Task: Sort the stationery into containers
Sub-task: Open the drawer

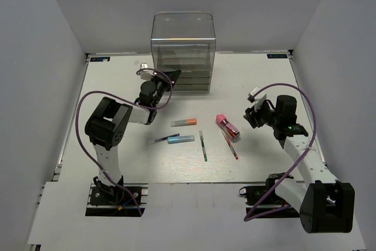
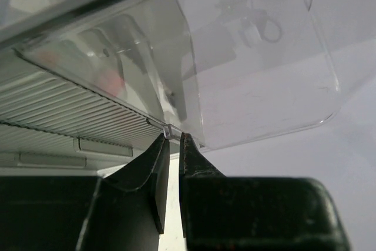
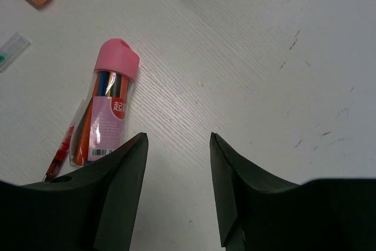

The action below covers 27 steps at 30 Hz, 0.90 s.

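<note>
Pink-capped tube (image 3: 109, 101), lilac label, white Chinese characters on red, barcode strip

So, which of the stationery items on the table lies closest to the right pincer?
The stubby pink-capped tube, right beside the open right pincer. The thin red pen lies just beyond it; the rest farther away.
</note>
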### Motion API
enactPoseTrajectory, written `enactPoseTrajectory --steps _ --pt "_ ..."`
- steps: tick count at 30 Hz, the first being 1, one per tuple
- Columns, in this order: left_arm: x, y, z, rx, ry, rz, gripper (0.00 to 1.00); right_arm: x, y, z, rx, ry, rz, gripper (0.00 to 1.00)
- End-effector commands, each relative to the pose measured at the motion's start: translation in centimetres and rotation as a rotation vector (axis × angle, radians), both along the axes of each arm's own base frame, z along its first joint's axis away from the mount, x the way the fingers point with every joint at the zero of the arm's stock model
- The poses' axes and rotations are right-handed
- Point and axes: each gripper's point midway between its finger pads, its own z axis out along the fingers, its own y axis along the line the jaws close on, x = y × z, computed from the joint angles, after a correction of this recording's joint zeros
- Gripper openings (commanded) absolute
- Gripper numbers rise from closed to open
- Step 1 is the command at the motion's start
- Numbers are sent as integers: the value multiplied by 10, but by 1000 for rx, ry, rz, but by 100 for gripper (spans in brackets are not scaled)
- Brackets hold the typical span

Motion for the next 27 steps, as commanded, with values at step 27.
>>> enactPoseTrajectory --steps 27 --pt "-23 -5 100 31 -278 -56 0 -2 3 4 16 -21 8 54"
